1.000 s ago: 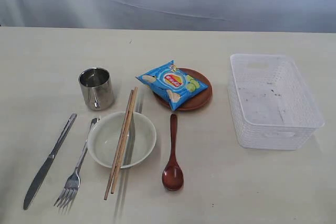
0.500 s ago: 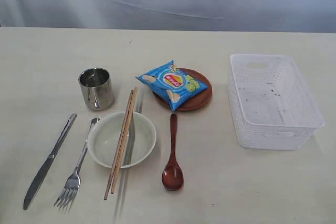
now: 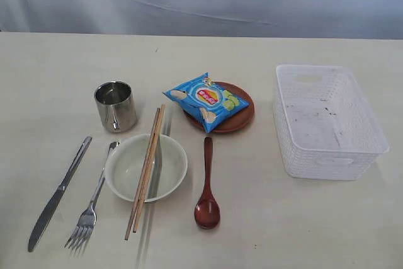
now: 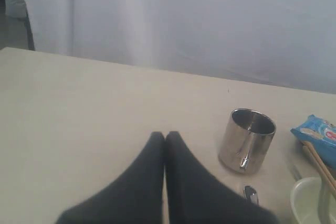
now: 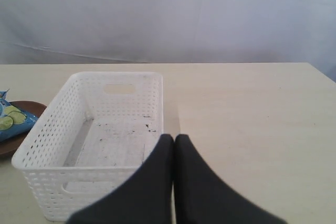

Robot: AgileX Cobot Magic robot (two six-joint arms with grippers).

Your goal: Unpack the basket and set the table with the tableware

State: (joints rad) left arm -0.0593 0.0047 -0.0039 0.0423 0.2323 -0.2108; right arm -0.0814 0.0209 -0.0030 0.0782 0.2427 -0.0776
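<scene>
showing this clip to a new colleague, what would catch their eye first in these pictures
The bright blue crisp packet stands out most, lying on the round brown plate near the middle of the table. To its right the white basket stands unpacked, holding only dark specks. To the plate's left stand the steel cup and the white bowl, with two chopsticks laid across the bowl.
</scene>
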